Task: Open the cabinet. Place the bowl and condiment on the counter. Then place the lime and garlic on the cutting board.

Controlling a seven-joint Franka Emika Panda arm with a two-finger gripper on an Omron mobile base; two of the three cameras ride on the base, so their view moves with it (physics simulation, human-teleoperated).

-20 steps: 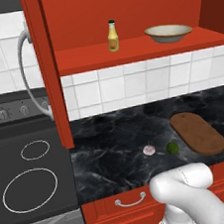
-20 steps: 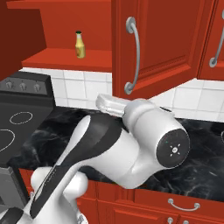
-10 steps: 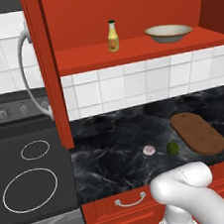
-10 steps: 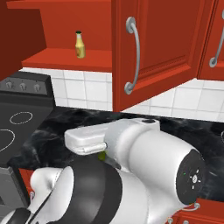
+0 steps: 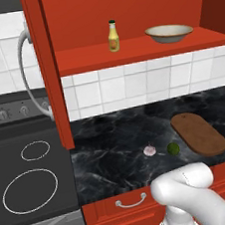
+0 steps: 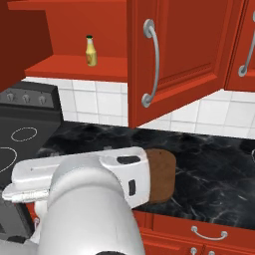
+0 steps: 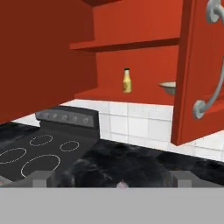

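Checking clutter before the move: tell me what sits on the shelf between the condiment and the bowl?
Nothing: bare red shelf separates condiment and bowl, per left base view.

Kitchen: stovetop [image 5: 28, 181]; tiled wall [image 5: 145, 82]; red cabinet [image 5: 121, 13]; counter [image 5: 115, 154]

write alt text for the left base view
An open red cabinet holds a yellow condiment bottle and a beige bowl on its shelf. Below, on the black counter, garlic and lime lie beside a wooden cutting board.

Red cabinet [image 5: 121, 13], yellow condiment [image 5: 113, 36], seemingly pinkish garlic [image 5: 149, 150].
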